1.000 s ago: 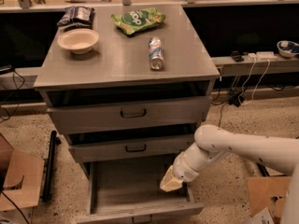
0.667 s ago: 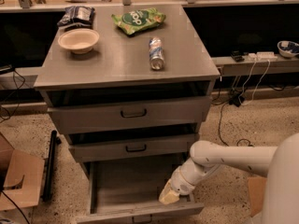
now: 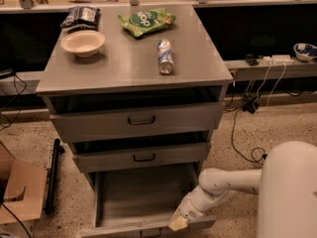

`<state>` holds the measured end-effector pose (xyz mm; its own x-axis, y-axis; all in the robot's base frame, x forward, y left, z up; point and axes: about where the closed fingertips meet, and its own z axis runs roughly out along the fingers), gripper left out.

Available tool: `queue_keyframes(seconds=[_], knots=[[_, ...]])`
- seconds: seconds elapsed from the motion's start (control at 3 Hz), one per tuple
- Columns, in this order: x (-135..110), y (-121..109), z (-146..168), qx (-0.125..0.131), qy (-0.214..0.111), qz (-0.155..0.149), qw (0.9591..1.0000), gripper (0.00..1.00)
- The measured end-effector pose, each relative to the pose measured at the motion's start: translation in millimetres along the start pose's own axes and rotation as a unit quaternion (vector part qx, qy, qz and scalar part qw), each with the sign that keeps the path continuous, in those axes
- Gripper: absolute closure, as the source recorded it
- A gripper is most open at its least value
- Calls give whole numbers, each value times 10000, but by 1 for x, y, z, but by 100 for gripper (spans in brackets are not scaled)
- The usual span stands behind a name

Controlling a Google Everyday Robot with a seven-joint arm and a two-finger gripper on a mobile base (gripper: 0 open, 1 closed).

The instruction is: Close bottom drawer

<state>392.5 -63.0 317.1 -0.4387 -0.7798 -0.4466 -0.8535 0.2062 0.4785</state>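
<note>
The bottom drawer [image 3: 133, 197] of the grey metal cabinet stands pulled far out, its flat grey floor showing and empty. Its low front panel [image 3: 148, 227] runs along the bottom edge of the view. My gripper [image 3: 178, 223] hangs from the white arm coming in from the right. It sits at the right end of that front panel, touching or just above its top edge. The two upper drawers [image 3: 141, 119] are each pulled out slightly.
On the cabinet top lie a bowl [image 3: 82, 42], a green chip bag [image 3: 146, 21], a can on its side [image 3: 165, 56] and a dark packet [image 3: 80, 16]. A cardboard box [image 3: 20, 190] stands on the floor at left. Cables [image 3: 247, 133] trail on the floor at right.
My arm has lowered and drawn toward the camera, bringing the gripper from inside the drawer down to the right end of its front panel. The drawer has not visibly moved.
</note>
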Motion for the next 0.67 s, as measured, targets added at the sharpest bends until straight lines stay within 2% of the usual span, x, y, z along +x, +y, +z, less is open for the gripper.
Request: queue_keyframes(seconds=[0.33,0.67], knots=[[29,-38,50,21,-155,432,9989,100],[46,-59,75,32,-233,706,9972,100]])
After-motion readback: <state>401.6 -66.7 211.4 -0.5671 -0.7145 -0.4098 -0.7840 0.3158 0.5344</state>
